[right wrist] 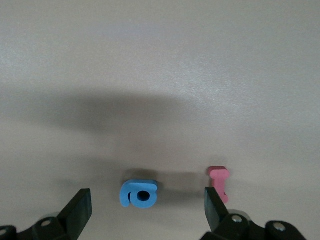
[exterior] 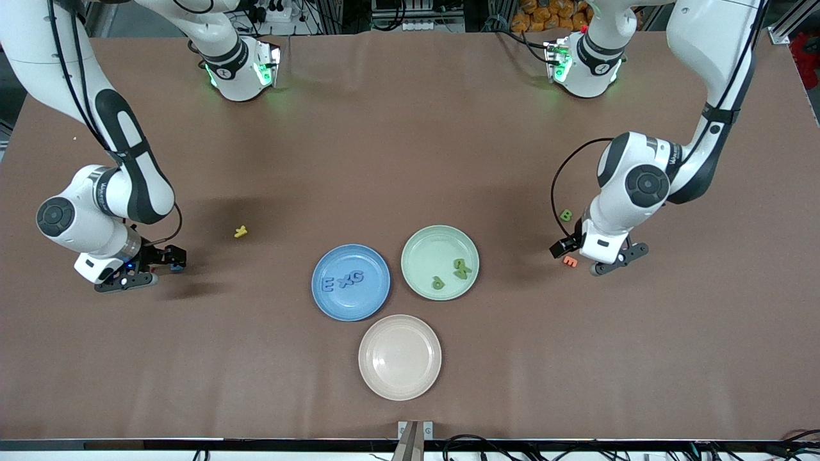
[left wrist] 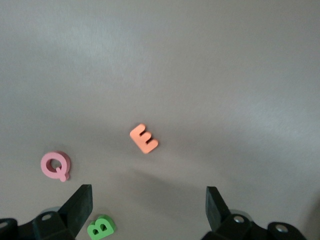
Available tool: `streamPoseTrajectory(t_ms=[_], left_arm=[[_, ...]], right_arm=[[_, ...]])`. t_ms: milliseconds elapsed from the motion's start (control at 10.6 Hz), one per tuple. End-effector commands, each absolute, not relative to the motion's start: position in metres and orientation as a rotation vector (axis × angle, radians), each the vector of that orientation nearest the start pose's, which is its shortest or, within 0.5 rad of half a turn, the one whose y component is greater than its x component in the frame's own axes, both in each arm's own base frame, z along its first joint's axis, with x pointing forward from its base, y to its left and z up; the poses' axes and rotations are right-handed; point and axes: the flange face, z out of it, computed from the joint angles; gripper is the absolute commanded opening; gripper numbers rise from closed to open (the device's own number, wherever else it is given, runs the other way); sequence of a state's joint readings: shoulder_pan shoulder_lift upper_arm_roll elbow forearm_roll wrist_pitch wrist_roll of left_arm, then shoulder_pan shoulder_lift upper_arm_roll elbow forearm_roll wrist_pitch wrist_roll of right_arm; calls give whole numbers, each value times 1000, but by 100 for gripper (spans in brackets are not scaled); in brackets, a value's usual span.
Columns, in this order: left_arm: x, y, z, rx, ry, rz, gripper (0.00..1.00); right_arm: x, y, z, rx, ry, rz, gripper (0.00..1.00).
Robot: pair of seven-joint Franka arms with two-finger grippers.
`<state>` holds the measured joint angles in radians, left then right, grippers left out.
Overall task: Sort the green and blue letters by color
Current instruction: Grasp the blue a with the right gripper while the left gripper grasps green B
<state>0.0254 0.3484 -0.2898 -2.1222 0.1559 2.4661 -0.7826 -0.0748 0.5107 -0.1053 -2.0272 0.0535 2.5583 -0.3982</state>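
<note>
Three blue letters [exterior: 346, 280] lie in the blue plate [exterior: 359, 306]. Three green letters [exterior: 452, 272] lie in the green plate [exterior: 428, 246]. A green B [exterior: 565, 216] [left wrist: 101, 227] lies on the table toward the left arm's end, beside one finger of my open, empty left gripper [exterior: 606, 262] [left wrist: 149, 205]. Toward the right arm's end, a blue letter [right wrist: 140, 193] lies on the table. My right gripper [exterior: 137, 275] [right wrist: 148, 207] hangs open just over it, holding nothing.
An orange E [exterior: 569, 260] [left wrist: 144, 138] and a pink Q [left wrist: 55, 165] lie near the green B. A pink letter [right wrist: 219, 183] lies beside the blue one. A yellow letter [exterior: 241, 232] lies between the right arm and the plates. A pale pink plate [exterior: 400, 356] stands nearest the camera.
</note>
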Motion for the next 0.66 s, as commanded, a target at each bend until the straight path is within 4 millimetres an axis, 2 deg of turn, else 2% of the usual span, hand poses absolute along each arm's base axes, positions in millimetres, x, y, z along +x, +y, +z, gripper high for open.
streamPoseTrajectory(t_ms=[0, 377, 565], left_arm=[[533, -144, 247, -3109, -526, -39, 100], [522, -158, 239, -3151, -92, -5, 100], [513, -158, 231, -3143, 150, 29, 100]], right_arm=[[582, -102, 199, -3153, -318, -52, 100], [579, -99, 189, -3158, -318, -80, 100], [580, -95, 187, -3158, -323, -85, 100]])
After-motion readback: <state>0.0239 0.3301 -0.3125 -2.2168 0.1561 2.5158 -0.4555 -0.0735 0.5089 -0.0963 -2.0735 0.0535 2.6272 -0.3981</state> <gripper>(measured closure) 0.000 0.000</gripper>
